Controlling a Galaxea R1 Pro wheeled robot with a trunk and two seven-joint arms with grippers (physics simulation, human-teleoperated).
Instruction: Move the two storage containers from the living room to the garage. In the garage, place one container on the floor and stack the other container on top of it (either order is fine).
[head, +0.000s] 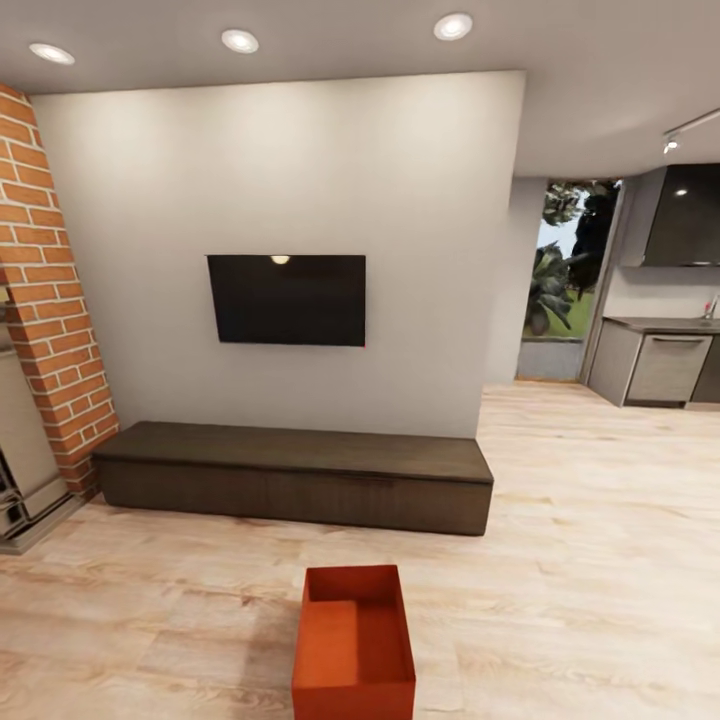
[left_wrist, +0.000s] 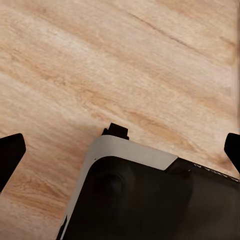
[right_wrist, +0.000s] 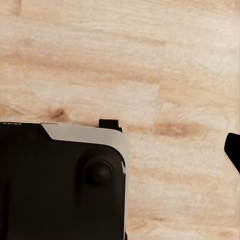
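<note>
One orange-red open-top storage container (head: 354, 642) stands on the light wood planks of the living room, low in the head view's middle, in front of the long dark bench (head: 296, 474). It looks empty. My left gripper (left_wrist: 121, 151) hangs open over the planks, its black fingertips (left_wrist: 10, 152) at the picture's two side edges. In the right wrist view, one black fingertip (right_wrist: 233, 150) of my right gripper sits at the far edge, spread wide, and the other blends into the dark base. The garage is out of view.
A black TV (head: 287, 299) hangs on the white wall above the bench. A red brick fireplace (head: 45, 290) rises at the left. At the right, the floor runs on to a kitchen counter (head: 660, 360). My own base (left_wrist: 145, 195) shows below both grippers.
</note>
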